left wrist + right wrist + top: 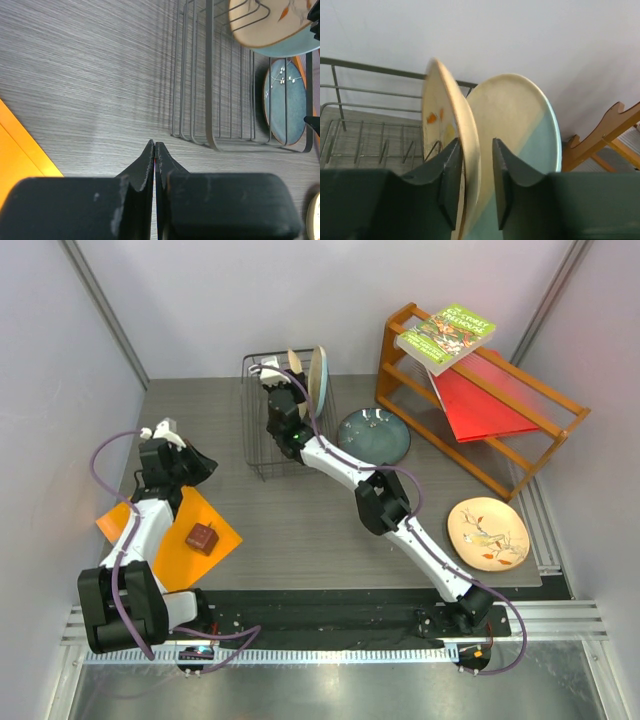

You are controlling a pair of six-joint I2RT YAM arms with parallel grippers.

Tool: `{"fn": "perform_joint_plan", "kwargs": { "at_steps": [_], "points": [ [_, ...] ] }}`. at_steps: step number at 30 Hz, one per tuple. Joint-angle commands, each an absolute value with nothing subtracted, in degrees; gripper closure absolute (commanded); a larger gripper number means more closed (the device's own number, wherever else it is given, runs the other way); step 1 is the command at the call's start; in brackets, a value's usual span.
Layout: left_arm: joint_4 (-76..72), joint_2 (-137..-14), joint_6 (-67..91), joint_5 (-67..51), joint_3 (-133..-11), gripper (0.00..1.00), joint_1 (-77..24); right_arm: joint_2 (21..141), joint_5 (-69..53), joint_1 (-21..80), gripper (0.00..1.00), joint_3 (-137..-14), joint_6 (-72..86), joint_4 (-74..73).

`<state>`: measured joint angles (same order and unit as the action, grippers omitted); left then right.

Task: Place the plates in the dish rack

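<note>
The black wire dish rack [262,435] stands at the back of the table. A tan-orange painted plate [447,115] and the cream and light-blue plate [520,125] stand upright in it. My right gripper [475,150] straddles the tan plate's rim; the left finger is against it and a gap shows at the right finger. The dark blue-grey plate [374,435] lies flat right of the rack. The second tan-orange plate [488,533] lies at the right. My left gripper [154,146] is shut and empty, low over the table left of the rack [210,100].
An orange wooden shelf [480,420] at the back right holds a green book [445,337] and a red sheet [480,400]. An orange mat [170,540] with a small brown block [202,538] lies at the near left.
</note>
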<state>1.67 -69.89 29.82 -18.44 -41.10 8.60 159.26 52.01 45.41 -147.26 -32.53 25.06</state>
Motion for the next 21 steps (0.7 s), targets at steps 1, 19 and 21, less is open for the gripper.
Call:
{"fn": "perform_joint_plan", "kwargs": {
  "at_steps": [1, 19, 21],
  "points": [
    [-1.3, -69.3, 30.1, -18.1, -40.7, 1.0, 8.6, 159.2, 52.6, 45.8, 0.62, -148.5, -32.6, 31.5],
    [-0.2, -71.1, 29.2, -16.7, -45.1, 0.71, 8.5, 143.3, 47.9, 46.9, 0.63, -142.2, -37.8, 36.8],
    [1.0, -70.6, 29.4, -17.7, -47.5, 0.54, 8.5, 136.8, 49.5, 47.5, 0.62, -138.2, -39.0, 36.4]
  ]
}}
